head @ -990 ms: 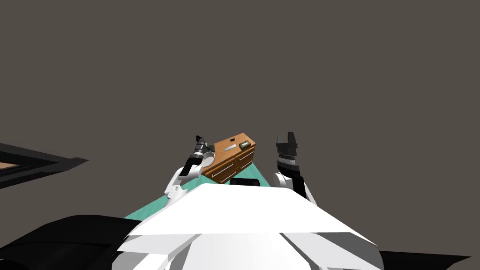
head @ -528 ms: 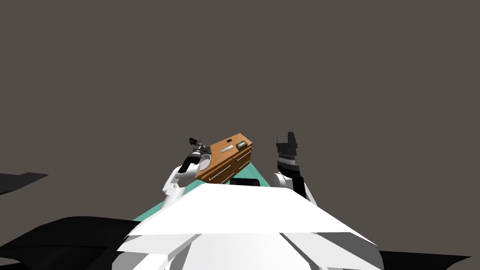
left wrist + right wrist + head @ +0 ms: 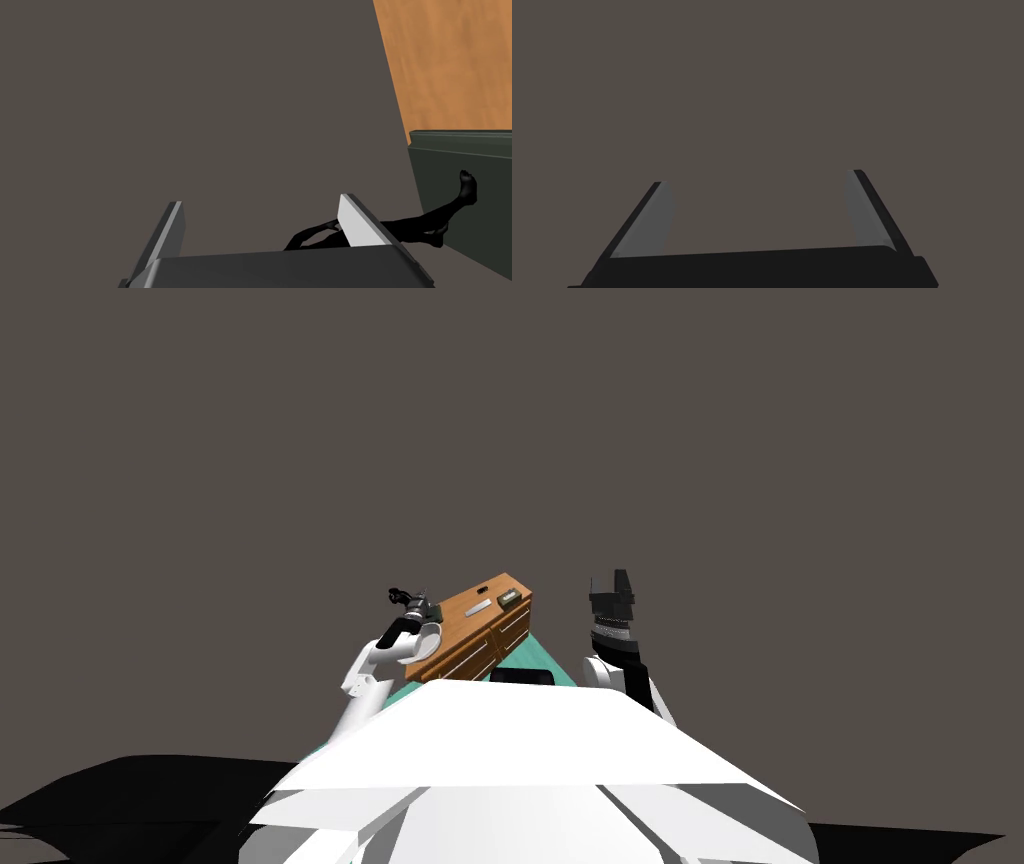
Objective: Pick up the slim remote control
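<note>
Slim lt-grey remote [image 3: 478, 607] flat on wood dresser [image 3: 455, 613] top, L fingers [image 3: 357, 222] spread, R fingers [image 3: 647, 225] spread

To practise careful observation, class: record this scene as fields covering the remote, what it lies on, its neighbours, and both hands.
remote: slim, light grey, lying flat on the dresser top
dresser: wooden, with drawers in front
neighbours: dark box and small black item, both apart from the remote
left hand: open, empty, off the dresser's left end, short of the remote
right hand: open, empty, raised on the robot's right
task state: remote not yet grasped
</note>
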Tool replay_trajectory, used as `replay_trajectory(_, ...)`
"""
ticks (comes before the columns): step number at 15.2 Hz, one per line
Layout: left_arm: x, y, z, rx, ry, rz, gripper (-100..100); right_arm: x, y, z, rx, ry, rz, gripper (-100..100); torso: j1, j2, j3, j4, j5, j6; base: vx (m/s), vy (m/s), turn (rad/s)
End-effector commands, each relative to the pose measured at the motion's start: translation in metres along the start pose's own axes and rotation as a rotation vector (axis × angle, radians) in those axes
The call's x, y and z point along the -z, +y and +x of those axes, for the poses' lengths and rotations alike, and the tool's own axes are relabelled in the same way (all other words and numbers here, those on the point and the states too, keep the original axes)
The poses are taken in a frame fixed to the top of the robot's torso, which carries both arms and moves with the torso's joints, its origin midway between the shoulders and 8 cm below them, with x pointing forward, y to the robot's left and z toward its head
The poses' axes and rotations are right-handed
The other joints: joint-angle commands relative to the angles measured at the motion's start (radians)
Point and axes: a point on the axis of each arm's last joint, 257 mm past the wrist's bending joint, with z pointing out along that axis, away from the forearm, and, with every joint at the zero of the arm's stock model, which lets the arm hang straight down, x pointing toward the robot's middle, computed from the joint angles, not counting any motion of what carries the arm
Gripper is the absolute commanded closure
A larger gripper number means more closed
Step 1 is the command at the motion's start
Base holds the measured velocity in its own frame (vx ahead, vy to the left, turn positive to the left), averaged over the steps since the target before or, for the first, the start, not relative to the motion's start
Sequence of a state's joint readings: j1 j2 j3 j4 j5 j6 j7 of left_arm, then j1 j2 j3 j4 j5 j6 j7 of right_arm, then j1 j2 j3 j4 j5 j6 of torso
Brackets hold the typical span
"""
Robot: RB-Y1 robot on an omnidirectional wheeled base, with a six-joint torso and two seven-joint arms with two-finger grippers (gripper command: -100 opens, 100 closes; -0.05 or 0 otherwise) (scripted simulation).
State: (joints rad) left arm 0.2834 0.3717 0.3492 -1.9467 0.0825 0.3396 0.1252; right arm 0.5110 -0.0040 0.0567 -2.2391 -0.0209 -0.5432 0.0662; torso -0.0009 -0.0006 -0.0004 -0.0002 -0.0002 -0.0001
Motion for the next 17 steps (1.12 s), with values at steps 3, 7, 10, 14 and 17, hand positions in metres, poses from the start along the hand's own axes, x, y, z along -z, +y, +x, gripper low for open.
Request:
replay_trajectory(3,-0.006,0.026,-0.021,0.021,-0.043,-0.099,-100,0.000,0.000,0.000,0.000,0.000,0.000,0,0.000,0.000,0.000,0.000,0.000,0.001,0.011,-0.014,-0.152)
replay_trajectory(7,-0.009,0.045,-0.039,0.044,-0.081,-0.170,-100,0.000,0.000,0.000,0.000,0.000,0.000,0,0.000,0.000,0.000,0.000,0.000,0.001,0.009,-0.012,-0.124)
replay_trajectory(10,-0.011,0.062,-0.057,0.072,-0.119,-0.240,-100,0.000,0.000,0.000,0.000,0.000,0.000,0,0.000,0.000,0.000,0.000,0.000,0.000,0.013,-0.014,-0.151)
replay_trajectory(14,-0.011,0.080,-0.075,0.104,-0.158,-0.310,-100,0.000,0.000,0.000,0.000,0.000,0.000,0,0.000,0.000,0.000,0.000,0.000,0.000,0.011,-0.010,-0.129)
replay_trajectory(17,-0.008,0.098,-0.091,0.140,-0.197,-0.380,-100,0.000,0.000,0.000,0.000,0.000,0.000,0,0.000,0.000,0.000,0.000,0.000,0.001,0.010,-0.010,-0.172)
